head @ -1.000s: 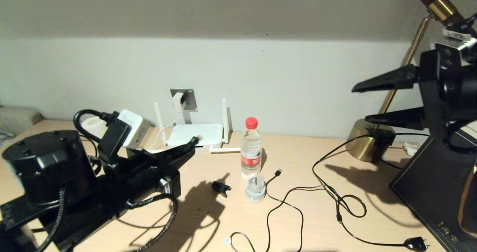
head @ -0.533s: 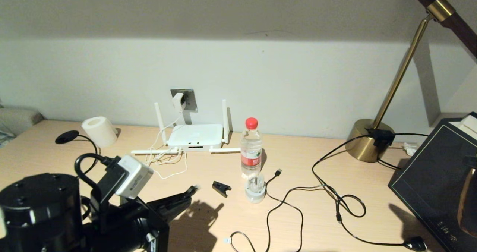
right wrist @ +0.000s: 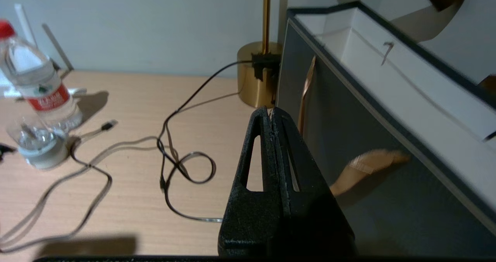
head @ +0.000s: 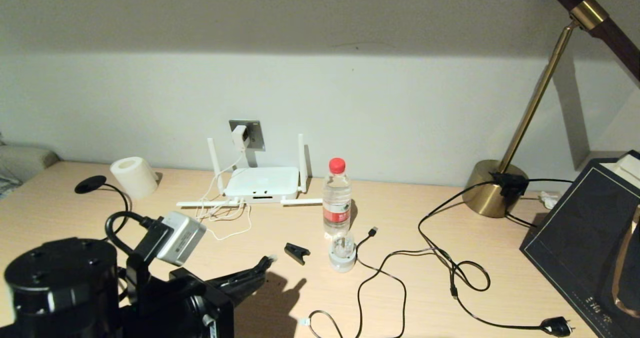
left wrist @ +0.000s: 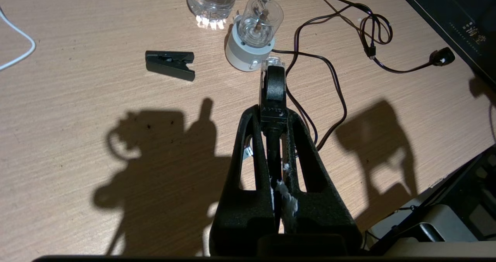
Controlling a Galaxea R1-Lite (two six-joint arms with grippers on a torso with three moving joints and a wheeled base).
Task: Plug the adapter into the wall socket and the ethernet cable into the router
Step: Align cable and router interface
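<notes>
The white router [head: 260, 182] lies against the back wall with its antennas up and out. Above it the white adapter [head: 239, 137] sits in the grey wall socket [head: 254, 133], and its thin white cord hangs down to the router. My left gripper [head: 262, 269] hovers over the table's front left, well short of the router. It is shut on the ethernet cable [left wrist: 274, 84], whose clear tip sticks out past the fingertips; the cable runs back between the fingers. My right gripper [right wrist: 271, 116] is shut on nothing, beside a dark box, out of the head view.
A water bottle [head: 336, 198], a glass bulb on a white base [head: 342, 252] and a black clip [head: 296, 251] stand mid-table. Thin black cords [head: 450, 270] loop to the right. A brass lamp base [head: 495, 188], dark box [head: 585, 248] and paper roll [head: 132, 177] ring the table.
My left gripper has drawn back from the router toward the table's front, still holding the cable. The right gripper has shut and dropped out of the head view.
</notes>
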